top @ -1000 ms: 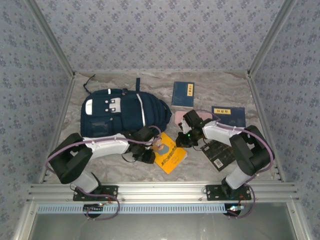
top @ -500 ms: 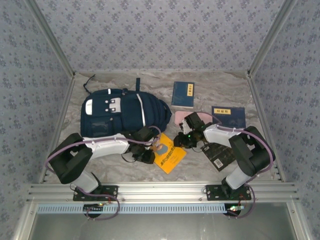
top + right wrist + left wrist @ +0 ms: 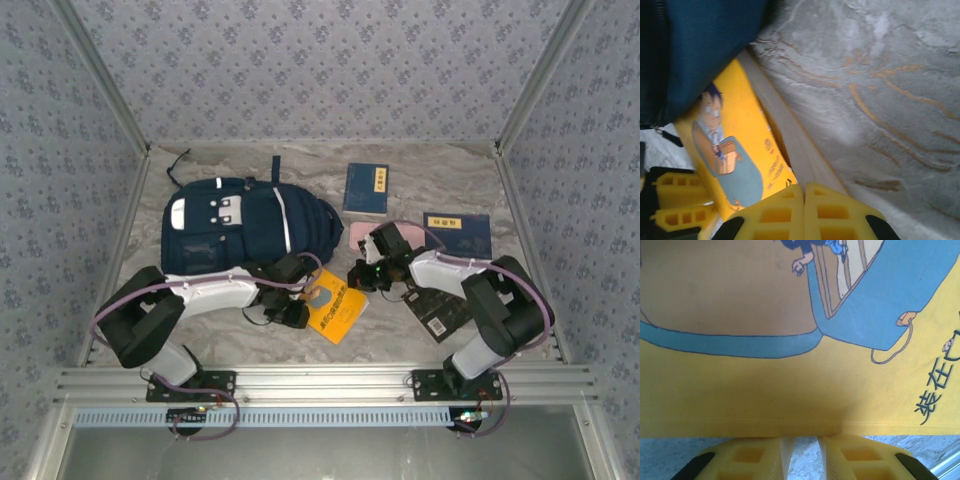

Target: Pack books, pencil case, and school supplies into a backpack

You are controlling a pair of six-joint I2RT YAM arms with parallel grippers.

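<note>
Now, your orange book (image 3: 338,310) is near the middle of the table (image 3: 420,165), a bit closer to the near edge. It is tipped up, not flat. From the right wrist you can see its cover with the cartoon boy and its pale page edge at the same time.

Your left gripper (image 3: 805,445) is at the book's left edge. Its yellow fingers (image 3: 747,455) are a little apart, and you can see the table in the gap between them. Their tips are right at the book's edge, but you cannot tell if they pinch it.

Your right gripper (image 3: 804,192) is at the book's right edge. Its fingers (image 3: 775,212) are pressed together with nothing between them, and their tips are right at the page edge.

The backpack (image 3: 245,220) lies on the left half of the table, just beside the book's far corner. One navy book (image 3: 366,188) lies near the far edge. A second navy book (image 3: 457,232) lies near the right edge. The black book (image 3: 440,312) lies partly under your right arm.
</note>
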